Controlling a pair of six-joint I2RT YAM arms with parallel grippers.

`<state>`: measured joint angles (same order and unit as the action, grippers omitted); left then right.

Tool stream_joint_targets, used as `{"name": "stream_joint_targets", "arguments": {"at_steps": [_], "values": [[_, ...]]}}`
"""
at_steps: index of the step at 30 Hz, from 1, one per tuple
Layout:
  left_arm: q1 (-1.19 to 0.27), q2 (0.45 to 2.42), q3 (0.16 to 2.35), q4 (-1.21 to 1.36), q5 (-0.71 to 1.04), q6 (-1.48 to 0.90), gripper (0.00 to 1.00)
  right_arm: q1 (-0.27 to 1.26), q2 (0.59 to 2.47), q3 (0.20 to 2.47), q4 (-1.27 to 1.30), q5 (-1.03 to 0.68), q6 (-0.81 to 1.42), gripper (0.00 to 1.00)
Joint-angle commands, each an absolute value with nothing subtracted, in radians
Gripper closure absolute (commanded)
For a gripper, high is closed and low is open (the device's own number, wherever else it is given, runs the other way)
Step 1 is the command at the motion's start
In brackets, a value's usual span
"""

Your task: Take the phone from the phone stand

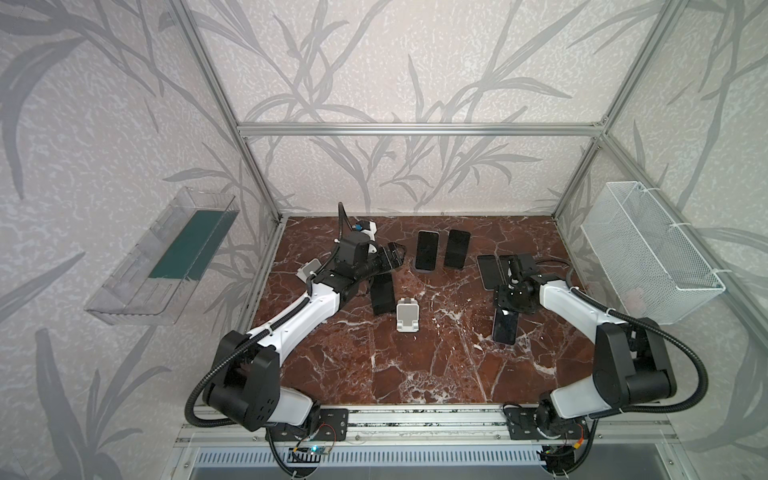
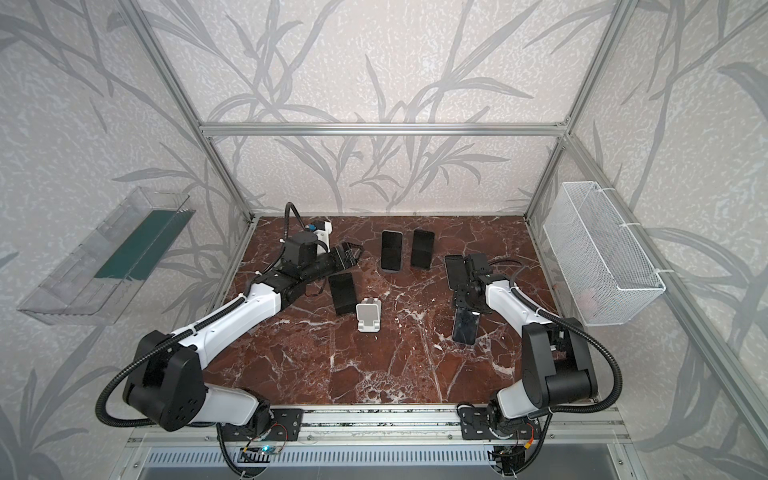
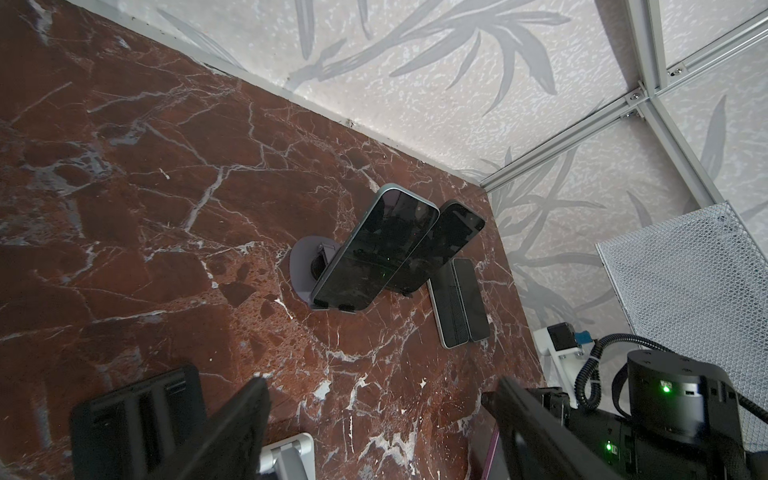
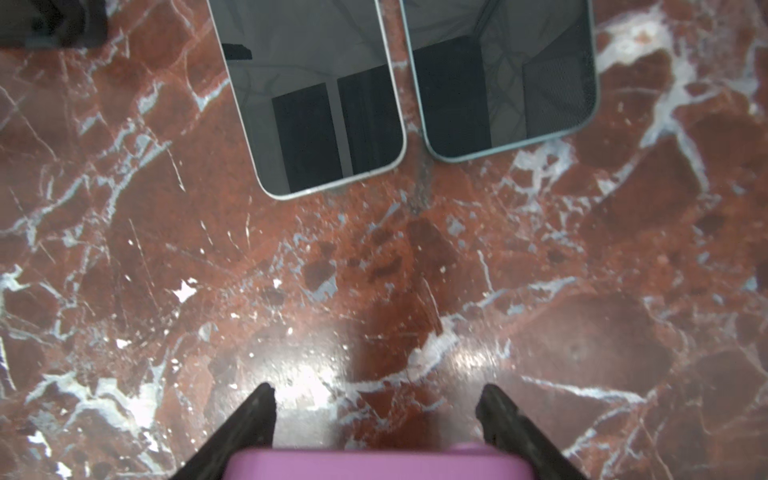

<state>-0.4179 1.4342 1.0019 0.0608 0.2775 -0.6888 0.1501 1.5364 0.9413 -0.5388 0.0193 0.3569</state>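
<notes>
A white phone stand sits mid-table with nothing on it; its top shows in the left wrist view. To its right my right gripper is shut on a phone, dark-screened with a purple back, held apart from the stand. My left gripper is open and holds nothing, behind and left of the white stand.
Two phones lean on stands at the back; one stand has a grey round base. Two phones lie flat beyond the right gripper. A black stand is beside the white one. A wire basket hangs right.
</notes>
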Motion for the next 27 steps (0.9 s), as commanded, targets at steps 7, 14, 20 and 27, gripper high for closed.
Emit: {"name": "stream_joint_targets", "arguments": {"at_steps": [7,14,20,27], "values": [[-0.418,1.441,1.029,0.067,0.279,-0.673,0.15,0.144,1.615,1.085,-0.715,0.016,0.243,0.33],[-0.423,1.432,1.021,0.078,0.283,-0.679,0.15,0.149,1.628,1.081,-0.762,0.012,0.17,0.33],[-0.436,1.425,1.015,0.081,0.274,-0.675,0.15,0.184,1.677,1.106,-0.767,0.044,0.12,0.32],[-0.442,1.424,1.012,0.081,0.274,-0.672,0.15,0.184,1.73,1.102,-0.722,0.034,0.121,0.3]]}}
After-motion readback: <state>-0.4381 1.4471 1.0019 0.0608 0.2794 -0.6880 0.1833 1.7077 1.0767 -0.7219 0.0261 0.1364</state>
